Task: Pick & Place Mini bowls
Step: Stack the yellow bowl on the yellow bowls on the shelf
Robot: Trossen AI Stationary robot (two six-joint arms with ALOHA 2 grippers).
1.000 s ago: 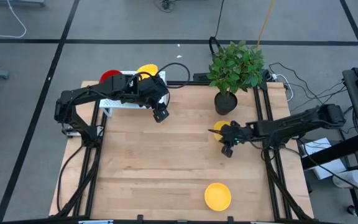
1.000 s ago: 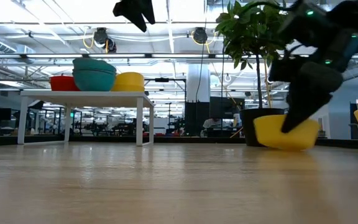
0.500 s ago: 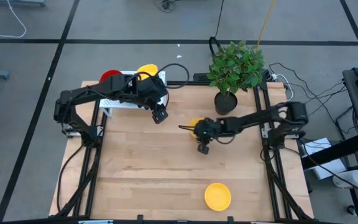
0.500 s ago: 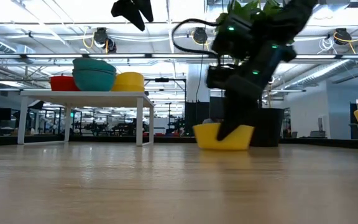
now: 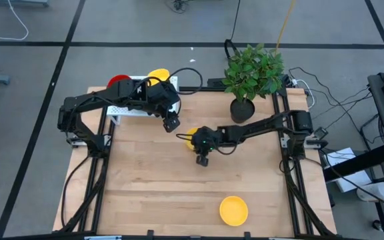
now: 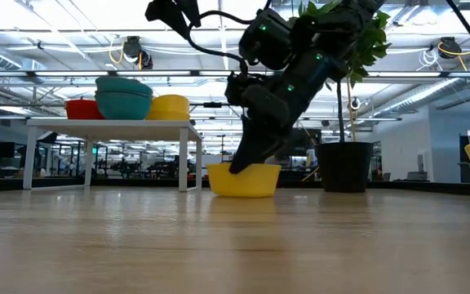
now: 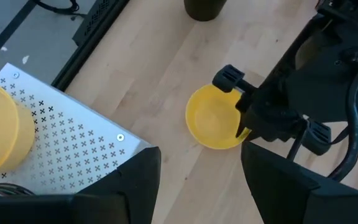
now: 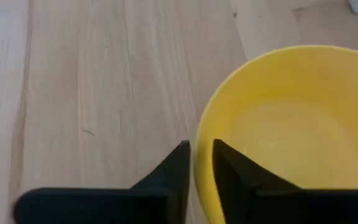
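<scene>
Right gripper pinches the rim of a yellow mini bowl, fingers either side of the wall; bowl sits on the wooden table near its far edge. Left gripper hovers just beside, fingers spread. Second yellow bowl near the front edge.

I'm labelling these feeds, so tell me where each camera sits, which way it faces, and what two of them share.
High view: overhead, straight down on the table, both arms visible.
Low view: table height, looking across into the room; right gripper comes from above.
Left wrist view: left arm, past its own fingers toward the table.
Right wrist view: right arm, fingers pinching the rim.
Shared: all four show the gripped yellow bowl.
</scene>
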